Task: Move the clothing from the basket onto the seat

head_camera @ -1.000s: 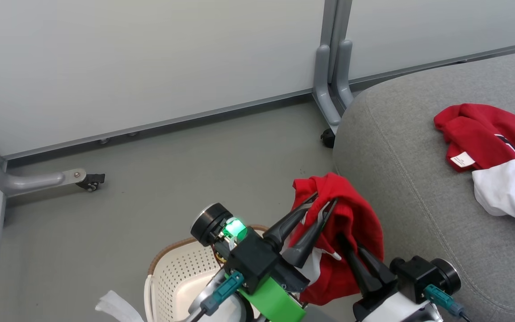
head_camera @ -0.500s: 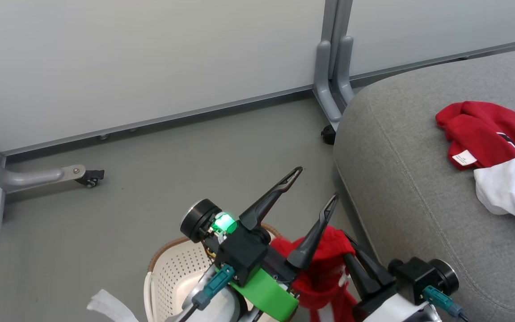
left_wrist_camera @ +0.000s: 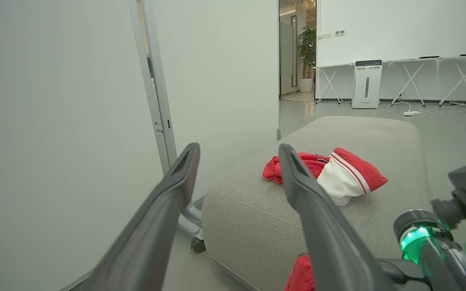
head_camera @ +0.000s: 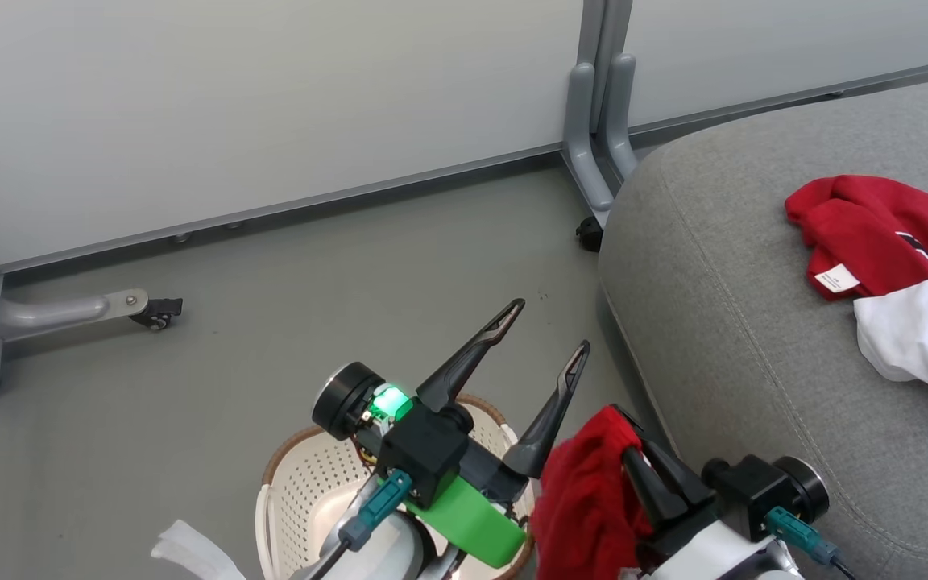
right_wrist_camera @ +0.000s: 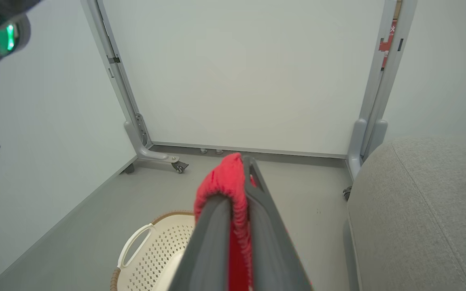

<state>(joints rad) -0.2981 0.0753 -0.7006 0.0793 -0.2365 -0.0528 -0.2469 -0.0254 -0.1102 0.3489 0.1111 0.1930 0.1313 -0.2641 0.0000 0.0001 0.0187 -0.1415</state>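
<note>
Left gripper [head_camera: 551,325] is seen at lower centre of the head view, angled up and to the right. Its two dark fingers [head_camera: 464,364] are spread wide in a V, with nothing held between them. The same wide gap is shown in the left wrist view. A green light [head_camera: 390,400] is lit on the left wrist, with a green cover [head_camera: 468,524] behind it.

Right gripper [head_camera: 623,431] is set just right of the left one and lower. Its fingers are pressed together on a red garment [head_camera: 585,499]. In the right wrist view the fabric is draped over one finger's tip. The pale right forearm [head_camera: 714,557] is cut off by the bottom edge.
</note>
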